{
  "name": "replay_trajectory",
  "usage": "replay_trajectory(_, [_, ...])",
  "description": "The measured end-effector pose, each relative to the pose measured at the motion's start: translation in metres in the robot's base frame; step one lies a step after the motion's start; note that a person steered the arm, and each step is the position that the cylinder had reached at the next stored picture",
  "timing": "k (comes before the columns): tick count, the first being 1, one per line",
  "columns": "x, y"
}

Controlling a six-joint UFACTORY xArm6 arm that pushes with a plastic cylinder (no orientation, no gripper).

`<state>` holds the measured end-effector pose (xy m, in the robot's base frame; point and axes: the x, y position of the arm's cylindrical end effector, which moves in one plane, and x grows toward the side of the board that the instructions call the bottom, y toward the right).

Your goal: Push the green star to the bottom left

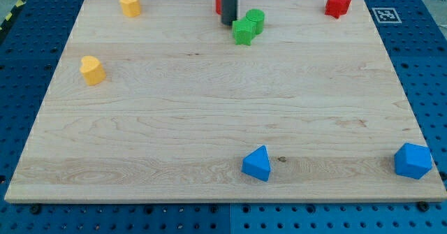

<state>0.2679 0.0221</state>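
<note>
Up near the view's top edge of the pale wooden desk [209, 122], a bit right of centre, sits the small green star-shaped block [243, 32], touching a green cylinder block [255, 19] just up and to its right. The star is chunky and squat, so I can't really pick out a long axis or say which way it points. My tip [229, 24], the bottom end of the straight dark rod tool, rests just to the star's left; it's a plain rod with nothing that opens, closes or holds anything. A red block [218, 2] is half hidden behind the rod, shape unclear. Another red block [337, 4] sits top right, two yellow blocks [130, 3] [91, 70] on the left, and two faceted blue blocks [257, 163] [412, 161] along the bottom. The wood shows horizontal grain, over a blue pegboard [21, 66].
</note>
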Motion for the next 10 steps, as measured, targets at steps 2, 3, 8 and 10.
replay_trajectory(2, [0.019, 0.049])
replay_trajectory(3, [0.022, 0.02])
replay_trajectory(8, [0.144, -0.011])
replay_trajectory(10, [0.172, 0.013])
